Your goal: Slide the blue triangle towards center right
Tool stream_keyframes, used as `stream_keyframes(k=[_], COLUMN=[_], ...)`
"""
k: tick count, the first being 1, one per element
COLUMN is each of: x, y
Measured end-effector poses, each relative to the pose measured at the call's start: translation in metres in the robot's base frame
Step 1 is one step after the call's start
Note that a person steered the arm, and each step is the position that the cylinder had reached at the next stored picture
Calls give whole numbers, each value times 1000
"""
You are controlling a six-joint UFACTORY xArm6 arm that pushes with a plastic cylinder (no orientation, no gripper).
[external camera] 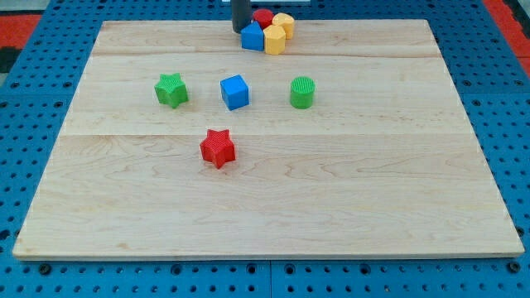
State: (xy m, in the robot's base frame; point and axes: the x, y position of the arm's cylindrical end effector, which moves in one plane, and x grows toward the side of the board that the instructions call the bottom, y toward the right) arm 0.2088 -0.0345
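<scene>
The blue triangle (252,36) sits near the top edge of the wooden board (265,190), at the left of a tight cluster with a red block (262,16) and two yellow blocks (274,40) (284,24). My tip (240,29) is at the view's top, just left of the blue triangle and touching or almost touching its upper left side. The rod rises out of the view's top.
A green star (171,89), a blue cube (235,92) and a green cylinder (302,93) stand in a row across the upper middle. A red star (218,148) lies below them. Blue pegboard (33,83) surrounds the board.
</scene>
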Motion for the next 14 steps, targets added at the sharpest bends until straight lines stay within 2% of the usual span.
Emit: stream_keyframes(k=[2,5,7,9,11,14], x=[41,62,95,99,128,128], y=[30,30,50,43,51,148])
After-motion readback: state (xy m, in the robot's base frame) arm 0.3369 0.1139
